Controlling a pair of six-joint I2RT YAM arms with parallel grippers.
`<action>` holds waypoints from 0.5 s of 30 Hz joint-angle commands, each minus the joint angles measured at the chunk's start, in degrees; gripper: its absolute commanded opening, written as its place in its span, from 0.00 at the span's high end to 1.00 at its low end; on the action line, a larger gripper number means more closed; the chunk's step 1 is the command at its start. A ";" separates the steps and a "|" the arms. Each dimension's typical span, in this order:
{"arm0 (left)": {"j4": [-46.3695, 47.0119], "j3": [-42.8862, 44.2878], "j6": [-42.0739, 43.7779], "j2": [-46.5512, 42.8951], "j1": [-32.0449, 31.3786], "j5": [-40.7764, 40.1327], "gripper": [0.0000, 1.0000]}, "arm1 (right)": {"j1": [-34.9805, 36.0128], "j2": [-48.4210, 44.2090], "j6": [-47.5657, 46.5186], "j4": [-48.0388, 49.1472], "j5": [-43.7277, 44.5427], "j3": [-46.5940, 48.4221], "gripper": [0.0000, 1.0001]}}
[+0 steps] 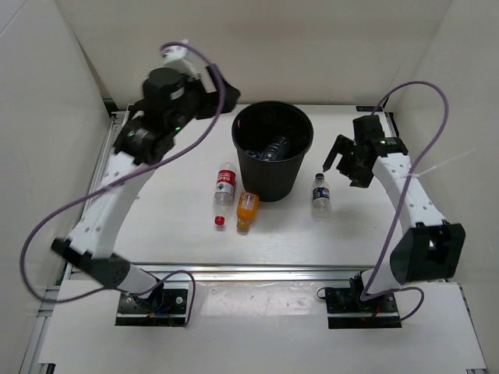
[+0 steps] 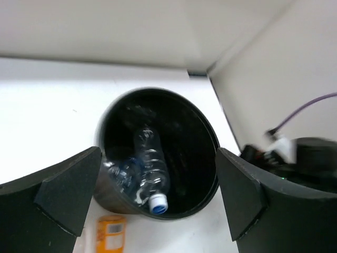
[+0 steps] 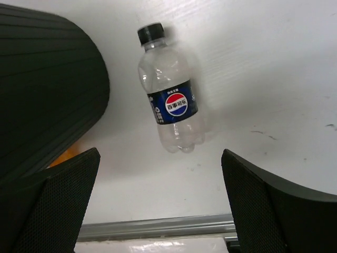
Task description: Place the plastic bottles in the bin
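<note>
Where the bin (image 1: 273, 178) stands at the table's far middle, two bottles lie inside it and three lie outside.
Inside: a clear bottle (image 2: 150, 169), cap toward me; a second bottle (image 2: 121, 178) beside it, bluish, details unclear. On the table: orange bottle (image 1: 247, 209) just beside the bin's base, red-label bottle (image 1: 224, 187) left of that, blue-label bottle (image 3: 171, 108) right of the bin, lying flat, black cap. My left gripper (image 2: 158, 182) hangs high to the left of the bin's mouth, fingers spread wide, empty. My right gripper (image 3: 160, 179) hovers above the blue-label bottle, fingers apart, touching nothing.
</note>
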 commanded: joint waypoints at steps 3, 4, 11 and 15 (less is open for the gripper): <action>-4.48 -11.47 0.80 -10.50 4.53 -5.69 0.00 | 0.72 10.69 0.73 6.99 -2.43 -2.96 0.00; -5.71 -12.53 0.80 -11.20 5.14 -5.70 0.00 | 1.24 12.10 0.73 7.69 -2.43 -2.96 0.00; -14.77 -23.34 -0.24 -14.89 10.14 -9.13 0.00 | 1.24 26.85 0.20 10.08 -2.43 -1.12 0.00; -13.54 -33.01 -1.91 -19.29 12.61 -8.07 0.00 | 1.24 27.33 0.20 8.84 -1.91 0.28 0.33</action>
